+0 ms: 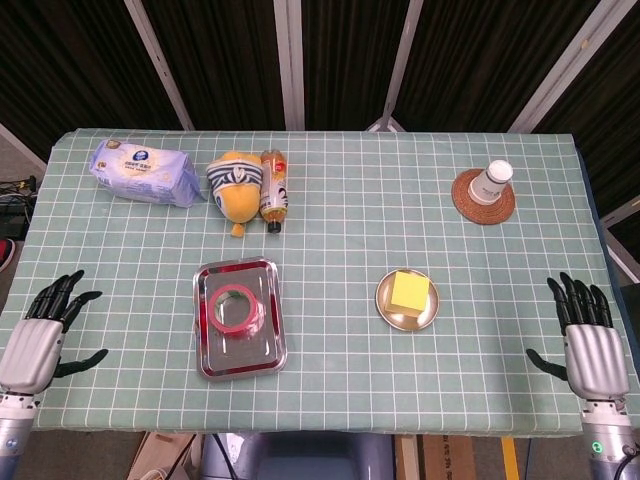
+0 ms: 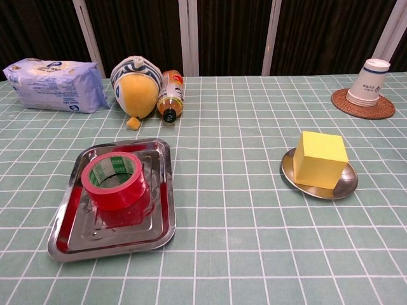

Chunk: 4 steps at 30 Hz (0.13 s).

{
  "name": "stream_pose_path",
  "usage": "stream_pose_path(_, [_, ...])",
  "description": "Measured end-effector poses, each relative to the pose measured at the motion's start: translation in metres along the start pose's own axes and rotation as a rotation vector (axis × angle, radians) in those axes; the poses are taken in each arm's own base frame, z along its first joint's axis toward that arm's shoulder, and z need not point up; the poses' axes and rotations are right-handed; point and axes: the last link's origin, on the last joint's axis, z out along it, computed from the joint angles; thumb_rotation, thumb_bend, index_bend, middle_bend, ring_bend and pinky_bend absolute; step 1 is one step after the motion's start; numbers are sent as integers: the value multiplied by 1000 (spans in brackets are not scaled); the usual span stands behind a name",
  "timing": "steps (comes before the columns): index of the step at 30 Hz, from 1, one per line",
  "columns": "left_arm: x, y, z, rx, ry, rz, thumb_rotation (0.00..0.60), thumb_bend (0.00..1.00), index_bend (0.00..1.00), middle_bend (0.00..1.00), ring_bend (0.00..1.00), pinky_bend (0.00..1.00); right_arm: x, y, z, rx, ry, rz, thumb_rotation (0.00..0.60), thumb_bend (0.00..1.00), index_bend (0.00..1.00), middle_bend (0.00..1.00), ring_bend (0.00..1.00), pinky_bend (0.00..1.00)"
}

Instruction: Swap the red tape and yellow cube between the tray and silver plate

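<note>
The red tape (image 1: 236,306) (image 2: 115,180) lies flat in the rectangular metal tray (image 1: 211,358) (image 2: 162,222), left of centre. The yellow cube (image 1: 410,292) (image 2: 320,159) stands on the round silver plate (image 1: 385,309) (image 2: 339,189), right of centre. My left hand (image 1: 38,334) hovers at the front left corner with fingers spread and nothing in it. My right hand (image 1: 590,339) hangs at the front right corner, likewise spread and holding nothing, far from the plate. Neither hand shows in the chest view.
Along the back stand a pack of wipes (image 1: 143,171) (image 2: 55,84), a yellow plush toy (image 1: 239,184) (image 2: 136,86) and a lying bottle (image 1: 275,188) (image 2: 170,94). A paper cup (image 1: 491,182) (image 2: 369,80) sits upside down on a brown coaster at the back right.
</note>
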Motion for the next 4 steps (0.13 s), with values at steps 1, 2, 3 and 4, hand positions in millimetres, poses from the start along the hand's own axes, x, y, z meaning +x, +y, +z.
stream_pose_path(1, [1, 0, 0, -3, 6, -3, 600, 0, 229, 0, 0, 108, 0, 0, -3, -5, 11, -12, 600, 0, 0, 0, 0, 0])
stream_pose_path(2, [1, 0, 0, -10, 13, -7, 600, 0, 229, 0, 0, 108, 0, 0, -5, -8, 19, -16, 600, 0, 0, 0, 0, 0])
stream_pose_path(3, [2, 0, 0, -14, 15, -10, 600, 0, 229, 0, 0, 108, 0, 0, -6, -9, 25, -18, 600, 0, 0, 0, 0, 0])
stream_pose_path(4, [2, 0, -1, -15, 15, -12, 600, 0, 228, 0, 0, 108, 0, 0, -7, -9, 29, -22, 600, 0, 0, 0, 0, 0])
